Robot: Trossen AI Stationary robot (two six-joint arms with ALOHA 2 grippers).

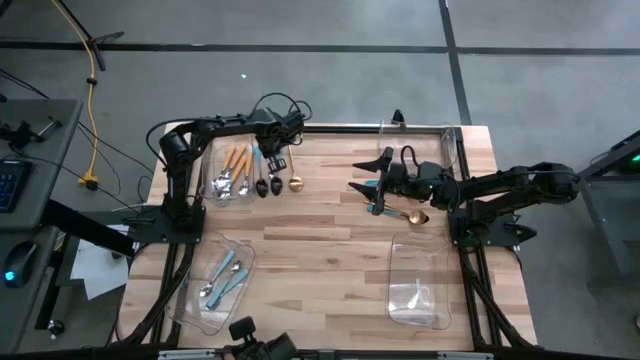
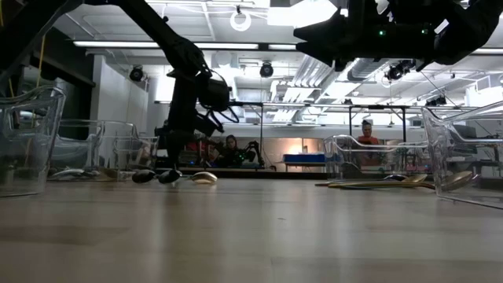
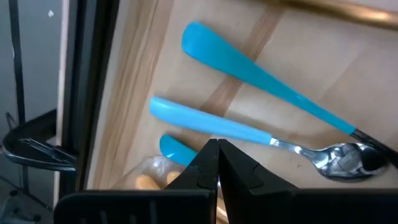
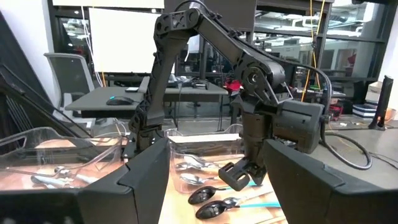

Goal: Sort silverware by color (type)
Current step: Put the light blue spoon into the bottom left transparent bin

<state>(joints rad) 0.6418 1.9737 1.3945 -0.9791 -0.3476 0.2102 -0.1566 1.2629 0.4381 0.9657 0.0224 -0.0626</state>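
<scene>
High view: sorting looks partly done, as I judge it. The bin at the far-left corner holds orange-handled pieces with silver heads. The near-left bin holds light-blue-handled pieces. The near-right bin holds one or two pieces I cannot identify. Still loose on the worktop beside the far-left bin: teal-handled black spoons and a gold spoon; another gold spoon lies right of centre. The left gripper reaches over the loose group near the far edge. The right gripper extends toward the table centre, arm stretched from the right edge.

Low view: the left arm drops to the loose spoons; the right arm hangs high overhead.

Left wrist view: the left fingers are pressed together, holding nothing, above a light-blue-handled spoon and a teal handle.

Right wrist view: the right fingers stand wide apart, empty, facing the left arm.
</scene>
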